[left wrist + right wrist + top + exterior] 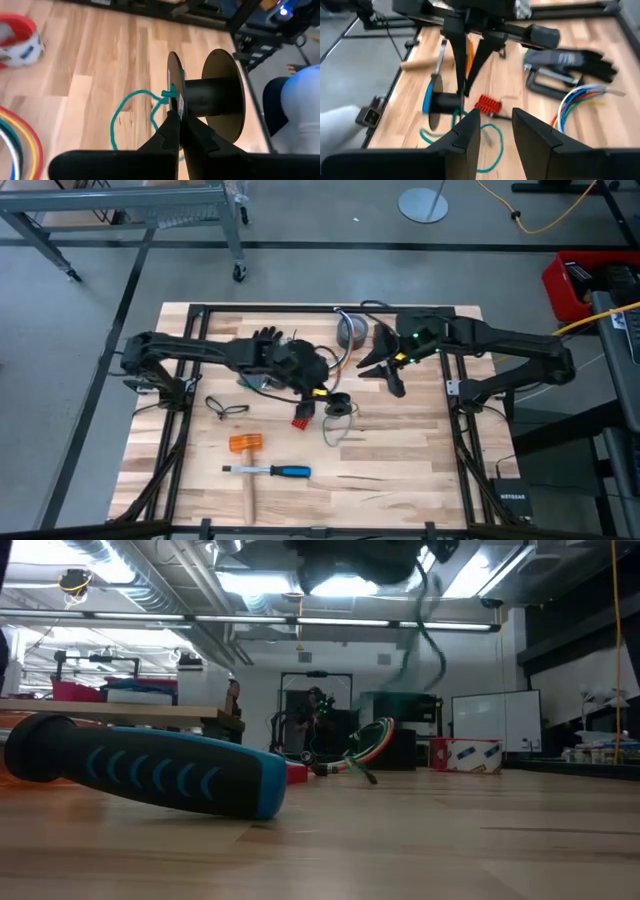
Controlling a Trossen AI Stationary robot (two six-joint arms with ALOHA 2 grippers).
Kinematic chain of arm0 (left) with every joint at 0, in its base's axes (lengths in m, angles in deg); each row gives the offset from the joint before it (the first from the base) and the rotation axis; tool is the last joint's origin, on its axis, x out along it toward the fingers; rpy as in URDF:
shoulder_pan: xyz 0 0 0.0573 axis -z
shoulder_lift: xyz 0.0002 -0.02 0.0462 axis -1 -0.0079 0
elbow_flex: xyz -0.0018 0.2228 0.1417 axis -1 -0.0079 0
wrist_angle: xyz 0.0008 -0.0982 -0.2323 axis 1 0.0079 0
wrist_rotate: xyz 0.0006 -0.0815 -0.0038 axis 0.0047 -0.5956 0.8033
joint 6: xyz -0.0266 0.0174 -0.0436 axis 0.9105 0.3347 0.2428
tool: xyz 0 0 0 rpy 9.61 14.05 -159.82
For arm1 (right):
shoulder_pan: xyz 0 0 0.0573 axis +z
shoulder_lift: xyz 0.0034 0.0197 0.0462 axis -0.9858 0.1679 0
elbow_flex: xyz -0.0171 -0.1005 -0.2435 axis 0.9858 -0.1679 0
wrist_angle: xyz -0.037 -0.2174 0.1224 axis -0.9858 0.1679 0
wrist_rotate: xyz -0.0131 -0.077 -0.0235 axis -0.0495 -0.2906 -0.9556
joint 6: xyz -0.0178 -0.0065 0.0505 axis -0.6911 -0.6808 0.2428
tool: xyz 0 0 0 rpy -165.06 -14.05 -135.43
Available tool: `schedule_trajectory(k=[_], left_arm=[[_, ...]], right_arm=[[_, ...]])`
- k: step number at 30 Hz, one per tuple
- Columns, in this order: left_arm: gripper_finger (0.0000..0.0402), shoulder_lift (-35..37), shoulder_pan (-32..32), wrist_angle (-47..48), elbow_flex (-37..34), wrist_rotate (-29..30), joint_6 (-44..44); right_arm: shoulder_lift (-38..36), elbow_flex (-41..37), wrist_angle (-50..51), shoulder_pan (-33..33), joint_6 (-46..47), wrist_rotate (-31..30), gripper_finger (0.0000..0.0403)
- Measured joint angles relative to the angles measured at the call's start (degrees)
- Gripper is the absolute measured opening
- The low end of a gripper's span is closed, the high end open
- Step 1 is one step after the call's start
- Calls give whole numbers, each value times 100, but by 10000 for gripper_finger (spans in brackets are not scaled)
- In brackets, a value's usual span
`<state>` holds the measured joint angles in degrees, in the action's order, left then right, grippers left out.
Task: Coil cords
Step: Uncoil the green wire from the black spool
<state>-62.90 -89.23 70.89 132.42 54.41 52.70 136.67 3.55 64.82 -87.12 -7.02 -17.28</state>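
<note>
Black spool (207,97) flange sits pinched in the left gripper (179,120) at mid-table, its axle level, green cord (131,112) trailing onto the wood; right gripper (495,125) hovers nearby, fingers apart, empty.

We find the spool (340,406) mid-table, with the screwdriver (268,471) and mallet (246,455) nearer the front edge, the tape roll (352,331) behind it, and the glove (262,345) behind-left of it.
</note>
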Motion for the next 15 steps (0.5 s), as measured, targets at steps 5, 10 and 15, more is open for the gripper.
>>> schedule_trajectory(k=[5,10,15], left_arm=[[0,-324,6,226,313,-2,-167],[0,-348,79,378,318,0,-148],[0,-348,229,296,319,53,-338]], right_arm=[[345,0,544,0,-250,32,115],[649,0,722,0,-335,273,115],[990,0,618,0,-431,981,115]])
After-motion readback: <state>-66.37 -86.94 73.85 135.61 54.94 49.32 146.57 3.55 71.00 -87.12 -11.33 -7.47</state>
